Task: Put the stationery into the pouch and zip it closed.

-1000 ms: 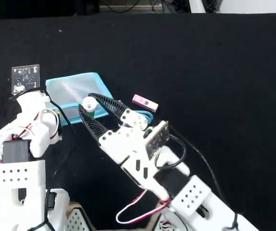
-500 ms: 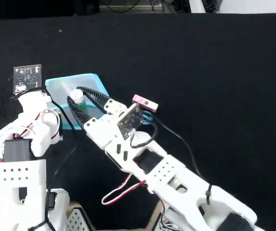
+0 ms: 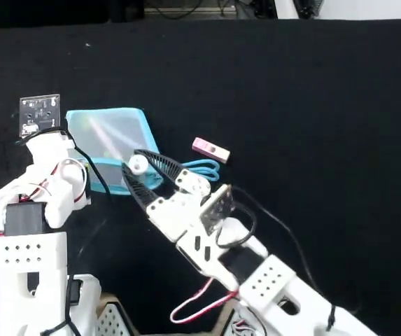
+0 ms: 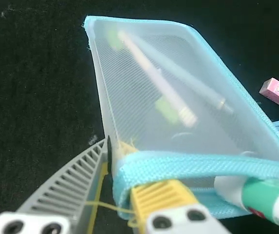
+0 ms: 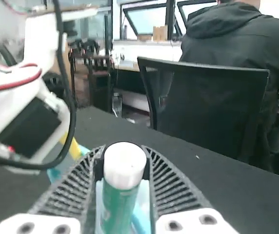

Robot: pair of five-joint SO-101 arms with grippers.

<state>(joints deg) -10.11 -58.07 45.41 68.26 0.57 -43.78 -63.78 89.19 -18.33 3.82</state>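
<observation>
The light-blue mesh pouch (image 3: 109, 133) lies at the left of the black table with pens (image 4: 154, 78) inside it. My left gripper (image 4: 122, 168) is shut on the pouch's near edge, and its arm (image 3: 53, 175) stands just beside the pouch. My right gripper (image 3: 133, 161) is shut on a green glue stick (image 3: 138, 166) with a white cap, upright at the pouch's near right corner. The same glue stick (image 5: 115, 204) stands between the black fingers (image 5: 76, 185) and also shows at the pouch's zip edge (image 4: 256, 197). A pink eraser (image 3: 210, 149) lies right of the pouch.
A blue cord (image 3: 203, 168) loops on the table between the eraser and my right arm. A small circuit board (image 3: 39, 113) sits on top of the left arm. A person sits on a chair (image 5: 202, 112) in the room behind.
My right gripper carried the glue stick out over the pouch half a second ago, then drew back to the pouch's near right corner. The left arm stayed still.
</observation>
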